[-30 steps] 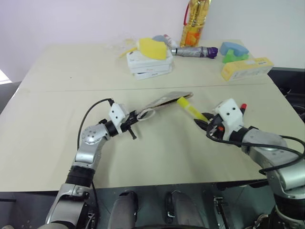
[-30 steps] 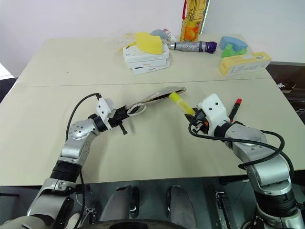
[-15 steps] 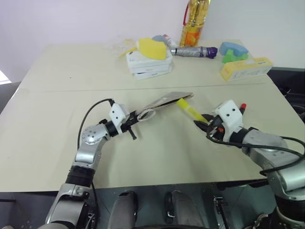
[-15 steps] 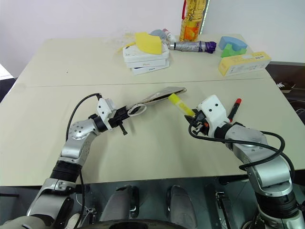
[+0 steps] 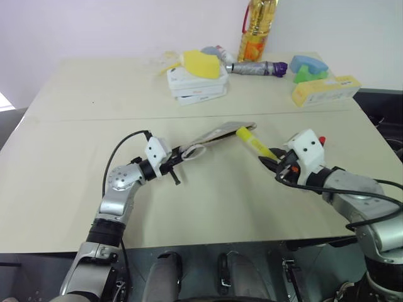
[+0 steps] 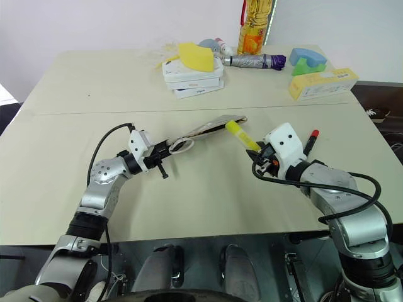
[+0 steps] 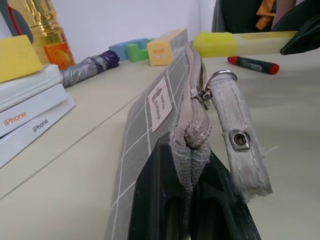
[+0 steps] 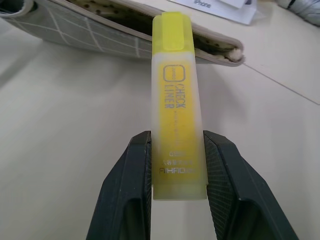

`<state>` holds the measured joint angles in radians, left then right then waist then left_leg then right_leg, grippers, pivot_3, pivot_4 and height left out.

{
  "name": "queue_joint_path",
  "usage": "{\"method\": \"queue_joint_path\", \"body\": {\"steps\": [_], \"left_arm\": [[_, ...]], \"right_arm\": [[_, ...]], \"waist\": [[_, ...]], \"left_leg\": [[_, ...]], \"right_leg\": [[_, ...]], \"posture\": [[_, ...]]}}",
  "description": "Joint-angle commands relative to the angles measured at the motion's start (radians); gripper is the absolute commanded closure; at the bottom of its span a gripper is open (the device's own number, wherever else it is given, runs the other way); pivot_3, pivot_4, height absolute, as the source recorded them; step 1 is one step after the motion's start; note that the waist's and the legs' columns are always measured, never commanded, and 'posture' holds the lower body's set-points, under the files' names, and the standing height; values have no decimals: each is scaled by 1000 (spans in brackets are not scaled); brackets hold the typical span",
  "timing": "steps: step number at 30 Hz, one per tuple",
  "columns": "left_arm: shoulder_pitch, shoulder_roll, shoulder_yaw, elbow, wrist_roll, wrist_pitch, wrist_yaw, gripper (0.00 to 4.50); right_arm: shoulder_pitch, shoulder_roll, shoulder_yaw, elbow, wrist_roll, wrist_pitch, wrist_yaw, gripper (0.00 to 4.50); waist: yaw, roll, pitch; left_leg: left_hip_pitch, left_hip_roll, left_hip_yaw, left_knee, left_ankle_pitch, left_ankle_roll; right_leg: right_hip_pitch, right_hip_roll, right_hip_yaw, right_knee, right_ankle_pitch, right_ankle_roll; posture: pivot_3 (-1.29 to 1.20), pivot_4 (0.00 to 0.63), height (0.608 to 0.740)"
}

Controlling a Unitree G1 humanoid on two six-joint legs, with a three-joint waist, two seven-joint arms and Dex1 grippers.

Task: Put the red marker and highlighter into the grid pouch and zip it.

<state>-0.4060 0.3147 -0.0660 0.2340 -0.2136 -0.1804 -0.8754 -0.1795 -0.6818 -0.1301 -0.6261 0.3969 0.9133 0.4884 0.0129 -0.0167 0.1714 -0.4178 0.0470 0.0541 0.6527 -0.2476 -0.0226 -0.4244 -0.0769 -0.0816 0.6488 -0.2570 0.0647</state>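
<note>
My right gripper (image 8: 176,190), clamped on the stubby translucent yellow highlighter (image 8: 176,105), has nudged its cap up to the mouth of the flat grey grid-lined fabric pouch (image 5: 217,134), which my left gripper (image 5: 178,157) pinches shut-fingered by one end, so I fear the cap catches the pouch's lip and shoves the pouch away.

bare worktop (image 5: 208,207) lies open along the near edge and left side. boxes (image 5: 197,85), bottle (image 5: 255,28) and carton (image 5: 326,90) crowd the far edge; marker (image 6: 311,141) lies near the right edge.

Grid pouch (image 6: 208,128) grey, mouth open, one end pinched in my left gripper (image 6: 165,148), yellow highlighter (image 6: 242,136) clamped in my right gripper (image 8: 172,165), cap at pouch's mouth, red marker (image 6: 310,141) flat on table.
</note>
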Motion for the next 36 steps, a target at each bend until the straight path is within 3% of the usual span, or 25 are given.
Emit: {"method": "queue_joint_path", "body": {"steps": [1, 8, 14, 20, 23, 26, 30, 34, 36], "left_arm": [[-4, 5, -5, -11, -3, -18, -8, 4500], [-5, 14, -13, -22, 3, -35, -34, 4500], [-4, 60, -46, -28, 33, -98, -93, 4500], [-17, 94, -93, -34, 42, -152, -170, 4500], [-19, 100, -121, -64, 33, -149, -208, 4500], [-20, 112, -141, -81, 32, -149, -241, 4500], [-26, 118, -138, -77, 34, -142, -239, 4500], [-28, 123, -133, -74, 35, -130, -227, 4500], [-26, 125, -124, -65, 43, -131, -209, 4500]], "right_arm": [[-6, -1, -30, -13, 10, 2, -6, 3621], [-6, -9, -19, 5, -1, 36, -24, 3621], [-15, -85, 16, -32, -3, 67, 10, 3621], [-60, -257, 168, -122, -57, 23, 109, 3621], [-110, -334, 316, -165, -136, -16, 156, 3621], [-182, -338, 428, -166, -208, -30, 161, 3621], [-212, -324, 462, -152, -253, -30, 163, 3621], [-179, -355, 427, -161, -266, -33, 187, 1682], [-141, -339, 346, -163, -255, -39, 170, 650]], "waist": [[0, 0, 0], [0, 0, 0], [0, 0, 0], [0, 0, 0], [0, 0, 0], [-1, 0, 0], [0, 0, 0], [1, 0, 0], [1, 0, 0]], "left_leg": [[0, 0, 0, 0, 0, 0], [0, 0, 0, 0, 0, 0], [0, 0, 0, 1, 0, 0], [0, 0, 0, 1, 0, 0], [0, 0, 0, 1, 0, 0], [0, 0, 0, 1, 0, 0], [0, 0, 0, 2, 0, 0], [-1, 0, 0, 3, 0, 0], [-2, 0, -1, 4, 0, 0]], "right_leg": [[0, 0, 0, 0, 0, 0], [0, 0, 0, 0, 0, 0], [0, 0, 0, 0, 0, 0], [0, 0, 0, 0, 0, 0], [0, 0, 0, 0, 0, 0], [0, 0, 0, 0, 0, 0], [0, 0, 0, 0, 0, 0], [0, 0, 0, 0, 0, 0], [0, 0, 0, 1, 0, 0]], "posture": [[0, 150, 740], [0, 150, 740], [0, 150, 740], [0, 150, 740], [0, 150, 740], [0, 150, 740], [0, 150, 740], [0, 150, 740], [0, 150, 740]]}}
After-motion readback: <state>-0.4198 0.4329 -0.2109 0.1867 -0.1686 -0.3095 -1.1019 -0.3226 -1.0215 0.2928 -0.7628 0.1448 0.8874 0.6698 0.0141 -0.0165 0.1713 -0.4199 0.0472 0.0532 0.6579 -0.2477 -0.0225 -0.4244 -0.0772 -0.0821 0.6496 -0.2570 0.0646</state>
